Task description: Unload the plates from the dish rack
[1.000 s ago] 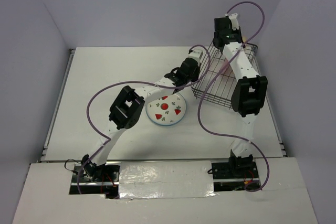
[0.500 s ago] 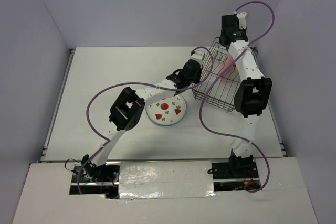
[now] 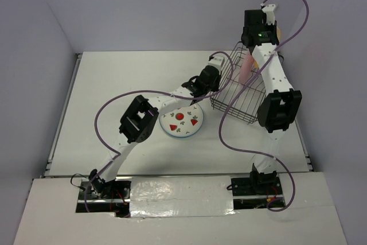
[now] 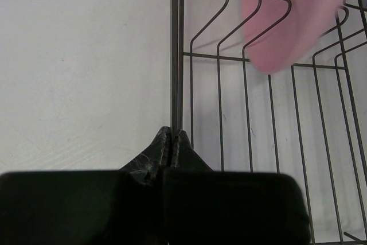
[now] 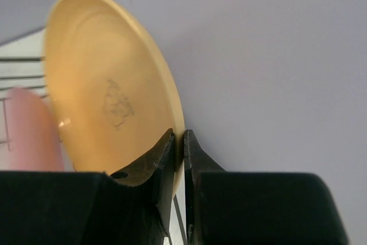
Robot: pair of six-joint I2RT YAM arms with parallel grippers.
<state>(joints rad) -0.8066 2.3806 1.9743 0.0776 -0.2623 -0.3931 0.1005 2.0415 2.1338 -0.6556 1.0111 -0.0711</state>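
Observation:
My right gripper (image 3: pixel 270 27) (image 5: pixel 179 142) is shut on the rim of the pale yellow-orange plate (image 5: pixel 109 84), which it holds on edge, high above the black wire dish rack (image 3: pixel 243 93). In the top view only a sliver of this plate (image 3: pixel 279 28) shows. The pink plate (image 3: pixel 245 67) (image 4: pixel 292 15) stands upright in the rack and shows blurred in the right wrist view (image 5: pixel 28 133). My left gripper (image 3: pixel 219 72) (image 4: pixel 173 135) is shut on the rack's left edge wire (image 4: pixel 175 55). The strawberry plate (image 3: pixel 181 120) lies flat on the table, left of the rack.
The white table (image 3: pixel 126 84) has raised rails at its left and right edges. Purple cables loop over both arms. Grey walls stand close behind and to the right of the rack.
My right gripper has risen with the yellow-orange plate, lifting it up out of the rack. The rack has shifted slightly. My left gripper stays shut on the rack edge.

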